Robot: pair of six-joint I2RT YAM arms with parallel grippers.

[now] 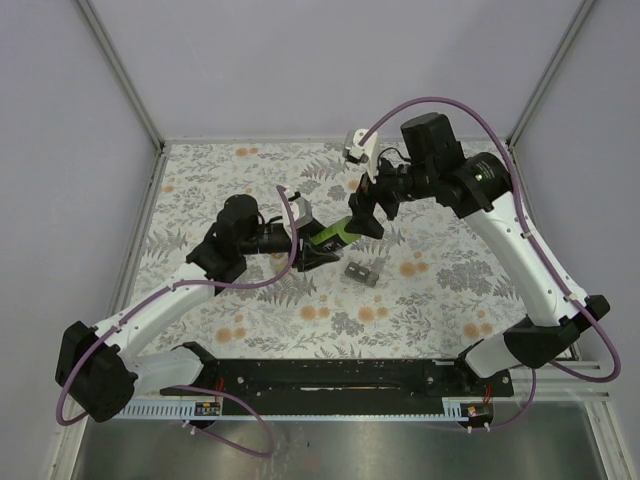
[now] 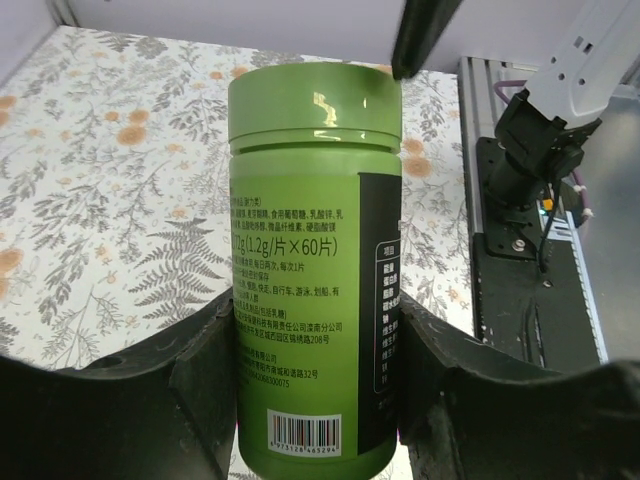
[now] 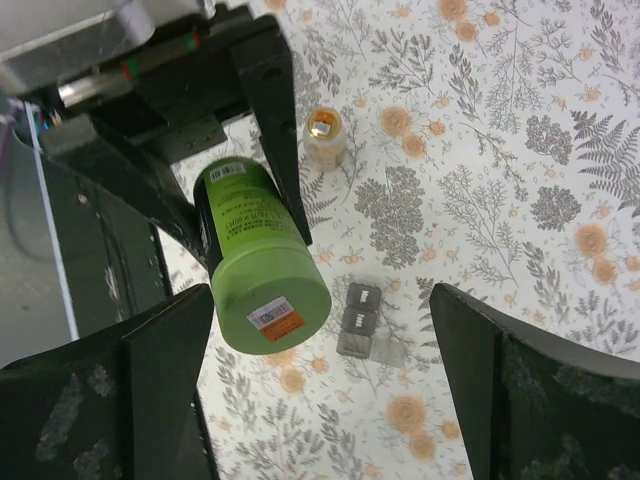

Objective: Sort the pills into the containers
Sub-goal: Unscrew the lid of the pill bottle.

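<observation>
Looking down from the top camera, the green bottle [image 1: 331, 238] hangs above the floral surface [image 1: 200, 190] near its middle. The left jaws are clamped on its body, and its capped end is turned toward the right arm. That pose reads as a hand-off for opening: one arm steadies the body so the other can work the lid. A grey pill box [image 1: 365, 272] lies on the surface just beside the bottle, probably kept near as the place the pills are meant to go.

From the left wrist, the left jaws press on both sides of the lower half of the green bottle [image 2: 315, 270], leaving the lid [image 2: 315, 110] bare and reachable. One dark tip of the right jaws shows just past the lid.

From the right wrist, the lid, which bears an orange sticker [image 3: 275, 318], faces the camera. The right jaws stand wide apart and hold nothing; the lid sits close to one of them but is not pinched. The grey pill box [image 3: 360, 320] lies below in the gap between them. A small pale vial [image 3: 323, 135] stands upright further off. No loose pills show, so sorting looks barely begun.
</observation>
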